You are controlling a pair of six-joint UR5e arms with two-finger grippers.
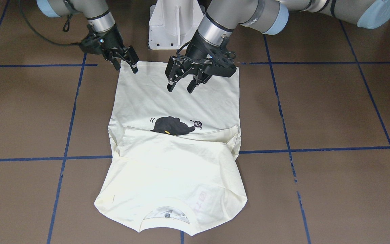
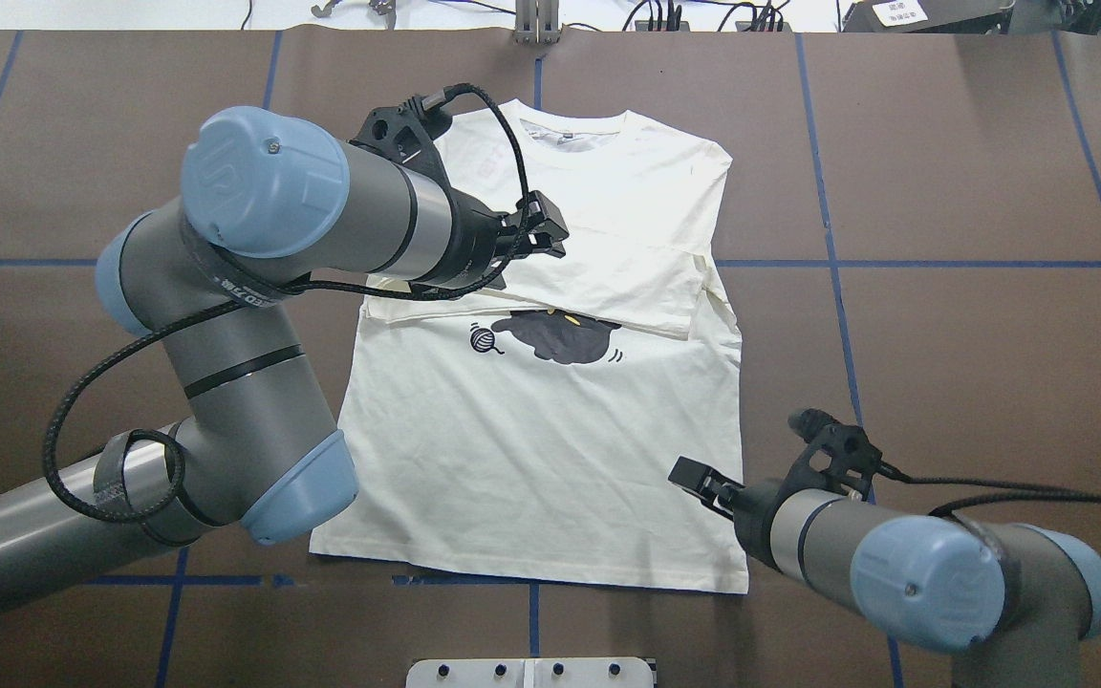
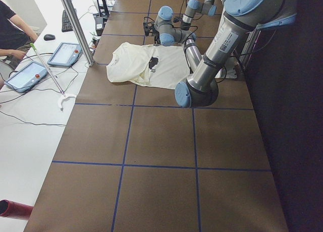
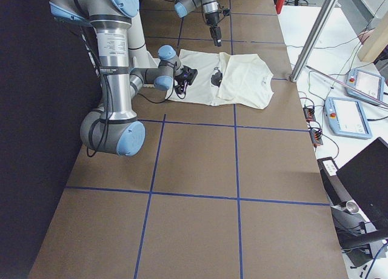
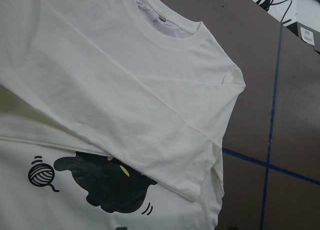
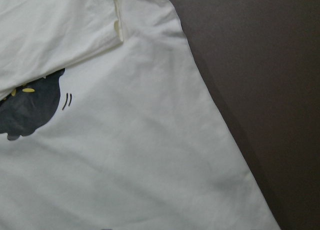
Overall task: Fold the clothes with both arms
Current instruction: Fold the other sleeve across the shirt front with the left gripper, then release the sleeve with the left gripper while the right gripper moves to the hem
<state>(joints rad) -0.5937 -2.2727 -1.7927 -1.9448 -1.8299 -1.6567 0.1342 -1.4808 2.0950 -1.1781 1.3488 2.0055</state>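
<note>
- A cream shirt [image 1: 168, 169] lies spread at the centre of the brown surface [image 1: 333, 108]. Its collar [image 1: 166, 217] is at the bottom of the front-facing frame and its hem at the top.
- A plain cream layer is folded across the chest (a sleeve, in the left wrist view). It covers the lower edge of the black cat [image 1: 173, 126]. The yarn ball [image 1: 197, 124] just beside the cat shows in full.
- The left gripper [image 1: 180, 88], upper centre of the frame, hangs over the shirt's hem half with its fingers part open and nothing between them.
- The right gripper [image 1: 126, 67], upper left, sits over the hem corner with its fingers apart and nothing held. They do not touch the cloth.
- Blue tape lines [image 1: 317, 149] cross the surface in a grid.
</note>
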